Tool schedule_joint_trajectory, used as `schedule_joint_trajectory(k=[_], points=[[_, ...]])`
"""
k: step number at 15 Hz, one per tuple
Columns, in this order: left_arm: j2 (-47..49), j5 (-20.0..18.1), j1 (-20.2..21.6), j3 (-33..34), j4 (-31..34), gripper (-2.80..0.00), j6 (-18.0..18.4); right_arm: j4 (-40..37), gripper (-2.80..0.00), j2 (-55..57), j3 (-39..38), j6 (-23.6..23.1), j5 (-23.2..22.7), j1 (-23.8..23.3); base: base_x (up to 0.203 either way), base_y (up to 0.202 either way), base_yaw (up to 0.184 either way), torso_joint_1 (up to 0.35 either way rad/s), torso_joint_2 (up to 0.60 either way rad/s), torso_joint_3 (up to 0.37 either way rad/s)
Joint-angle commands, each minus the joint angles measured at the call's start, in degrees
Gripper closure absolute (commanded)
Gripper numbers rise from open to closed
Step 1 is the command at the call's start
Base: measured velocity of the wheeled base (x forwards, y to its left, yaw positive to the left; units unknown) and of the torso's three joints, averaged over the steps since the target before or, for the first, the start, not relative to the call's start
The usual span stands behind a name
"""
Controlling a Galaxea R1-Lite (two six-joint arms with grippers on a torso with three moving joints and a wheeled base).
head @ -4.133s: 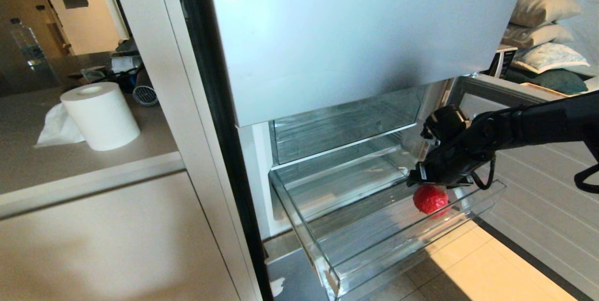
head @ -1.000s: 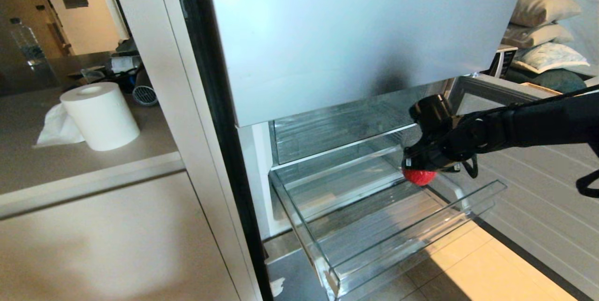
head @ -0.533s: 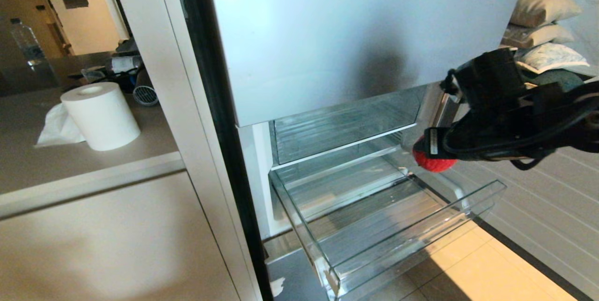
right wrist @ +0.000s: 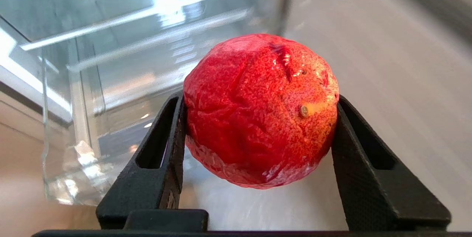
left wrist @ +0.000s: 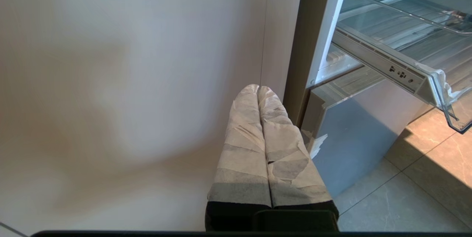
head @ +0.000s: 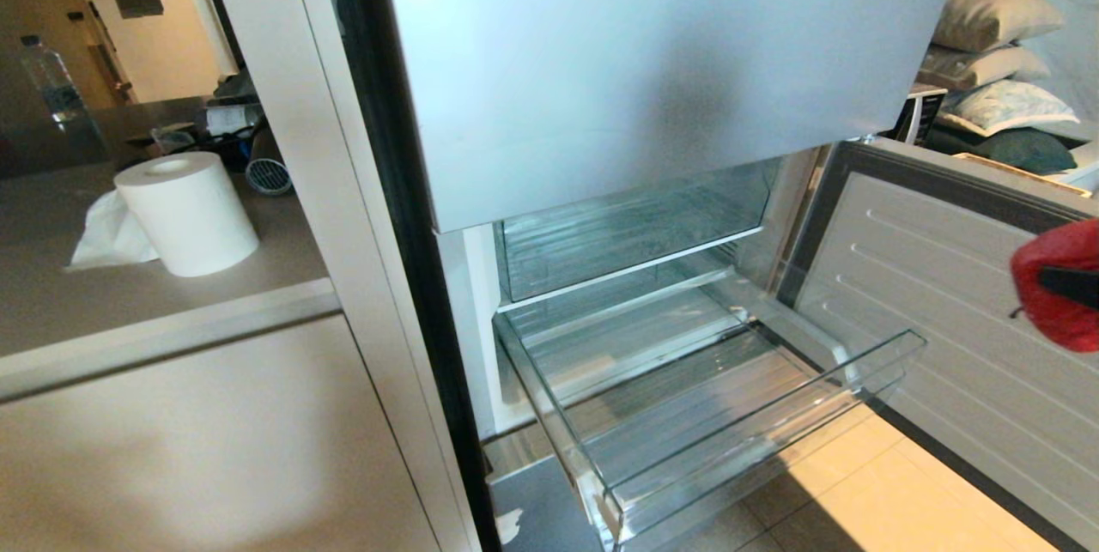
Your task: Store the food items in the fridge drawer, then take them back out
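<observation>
While the right hand clamps the small round glossy red fruit at the head view's right edge, clear of the wide transparent fridge drawer, I'd keep it level until set down.

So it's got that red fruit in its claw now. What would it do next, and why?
Probably carry the red fruit further away from the fridge drawer and set it down somewhere outside. The right gripper is clamped on it at both sides, off to the drawer's right, and the drawer stands pulled out with nothing in it. The left gripper is shut, parked by the cabinet.
</observation>
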State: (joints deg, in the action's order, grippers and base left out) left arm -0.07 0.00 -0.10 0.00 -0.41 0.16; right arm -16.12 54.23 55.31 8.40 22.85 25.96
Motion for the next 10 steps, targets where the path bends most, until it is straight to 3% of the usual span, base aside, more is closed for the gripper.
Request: schedule_joint_trajectory(k=[1,3,4,7,10], points=[[0.0,0.0,0.0,0.1,0.0,0.0,0.0,0.0,0.0,-14.6,-4.8,-3.3,0.0,-8.0,0.0,0.0,0.0,0.0,0.0,0.0],[0.0,0.0,0.0,0.1,0.0,0.0,0.0,0.0,0.0,-20.1,-8.0,-6.2,-0.2,-19.1,0.0,0.0,0.0,0.0,0.0,0.0],[0.0,0.0,0.0,0.1,0.0,0.0,0.0,0.0,0.0,-25.5,-9.9,-7.0,-0.4,-21.5,0.0,0.0,0.0,0.0,0.0,0.0],[0.0,0.0,0.0,0.1,0.0,0.0,0.0,1.9,0.0,-38.4,-21.0,-8.6,-5.5,-23.7,0.0,0.0,0.0,0.0,0.0,0.0],[0.0,0.0,0.0,0.1,0.0,0.0,0.0,13.4,0.0,-44.1,-39.0,-10.3,-12.3,-25.1,0.0,0.0,0.0,0.0,0.0,0.0]])
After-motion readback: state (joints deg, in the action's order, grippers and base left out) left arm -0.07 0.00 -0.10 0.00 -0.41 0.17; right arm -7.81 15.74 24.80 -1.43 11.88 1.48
